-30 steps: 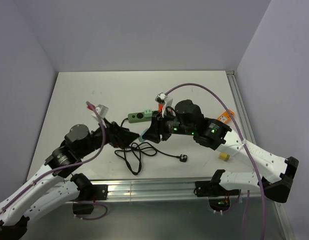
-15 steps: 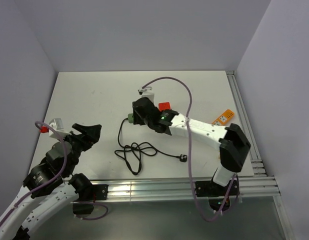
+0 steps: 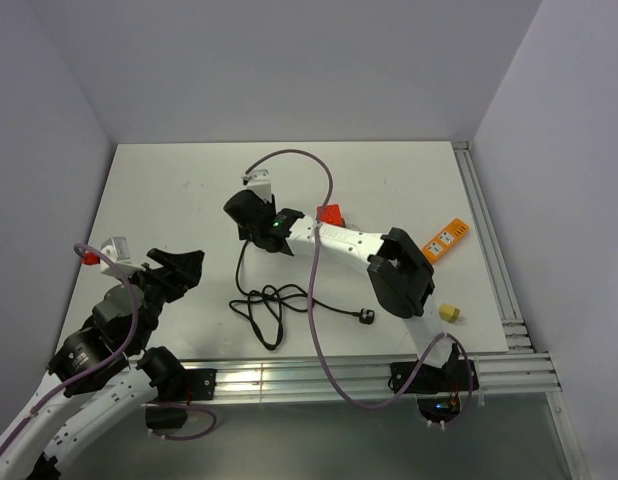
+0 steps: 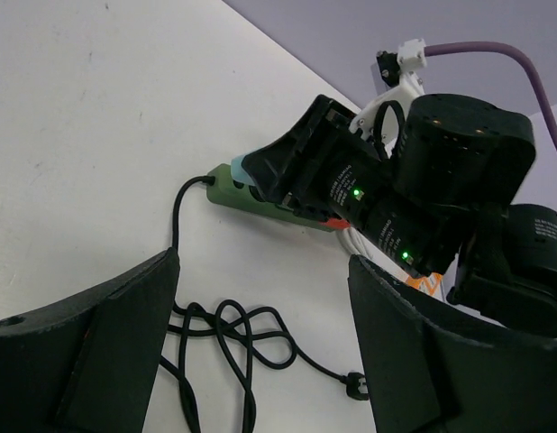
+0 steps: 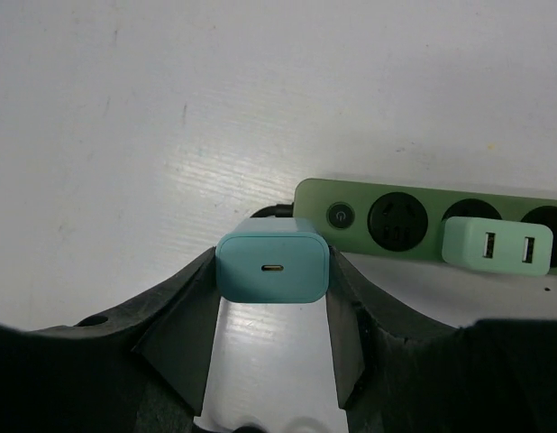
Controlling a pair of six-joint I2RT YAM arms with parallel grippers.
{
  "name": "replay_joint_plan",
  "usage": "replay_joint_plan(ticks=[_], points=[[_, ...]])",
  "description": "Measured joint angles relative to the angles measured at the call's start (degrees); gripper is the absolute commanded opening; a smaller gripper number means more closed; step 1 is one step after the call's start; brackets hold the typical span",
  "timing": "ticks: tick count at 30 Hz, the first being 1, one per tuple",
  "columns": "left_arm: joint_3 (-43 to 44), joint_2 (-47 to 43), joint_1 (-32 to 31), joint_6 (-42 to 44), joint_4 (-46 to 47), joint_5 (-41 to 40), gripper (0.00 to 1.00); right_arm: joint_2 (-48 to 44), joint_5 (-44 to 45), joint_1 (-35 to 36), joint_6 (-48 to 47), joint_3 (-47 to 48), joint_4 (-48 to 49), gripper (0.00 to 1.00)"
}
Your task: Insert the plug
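Observation:
My right gripper is shut on a teal charger plug, USB port facing the camera. The plug hangs just off the button end of the green power strip. The strip has one empty socket and a pale green adapter plugged in beside it. In the top view the right gripper covers most of the strip. The left wrist view shows the plug above the strip's end. My left gripper is open and empty at the near left; it also shows in the left wrist view.
The strip's black cable lies coiled near the front, ending in a black plug. An orange power strip and a small yellow block lie at the right. A metal rail runs along the front edge.
My right arm has come down and slightly left with the teal plug, towards the strip's button end. My left arm pulled back to the near left and has held still since.

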Motion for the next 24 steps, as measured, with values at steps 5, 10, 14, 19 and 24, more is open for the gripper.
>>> replay_joint_plan(ticks=[5,10,14,19,24], points=[[-0.2,-0.8,0.0,1.0,0.1,0.4,0.81,0.9,0.0,-1.9,0.0,0.1,-2.0,0.0],[-0.2,-1.5,0.0,2.0,0.1,0.3,0.8,0.1,-0.4,-3.9,0.0,-4.4,-1.1,0.0],[-0.2,-1.8,0.0,2.2,0.5,0.5,0.8,0.0,-1.0,-4.9,-0.1,-5.4,-1.0,0.0],[-0.2,-1.7,0.0,2.2,1.0,0.9,0.79,0.0,-1.1,-5.1,-0.3,-5.7,-0.4,0.0],[-0.2,-1.7,0.0,2.2,1.4,0.9,0.8,0.0,-1.1,-5.4,-0.5,-5.7,-0.5,0.0]])
